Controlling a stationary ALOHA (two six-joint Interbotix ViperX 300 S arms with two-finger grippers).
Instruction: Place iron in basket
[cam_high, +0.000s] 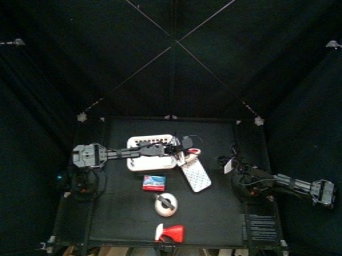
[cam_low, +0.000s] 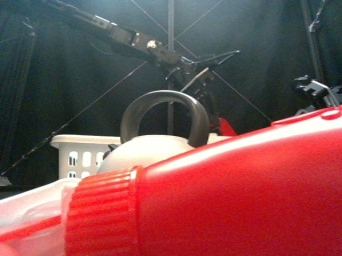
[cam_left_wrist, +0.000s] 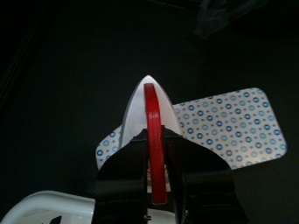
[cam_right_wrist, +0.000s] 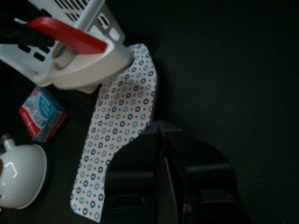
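The iron (cam_left_wrist: 147, 101) is white with a red handle (cam_left_wrist: 153, 144). My left gripper (cam_left_wrist: 155, 171) is shut on that handle and holds the iron off the table, nose pointing away from the wrist. In the top view the left gripper (cam_high: 185, 153) and iron (cam_high: 194, 156) are at the right end of the white holed basket (cam_high: 150, 146). The right wrist view shows the iron (cam_right_wrist: 87, 63) close against the basket (cam_right_wrist: 52, 31). My right gripper (cam_right_wrist: 176, 149) is shut and empty, resting at the table's right side (cam_high: 241, 170).
A flat white dotted slab (cam_high: 198, 178) lies below the iron. A red and blue box (cam_high: 154, 183), a white round object with a black ring handle (cam_high: 166, 205) and a red and white object (cam_high: 171, 233) lie toward the front. The red object (cam_low: 227, 190) fills the lower part of the front view.
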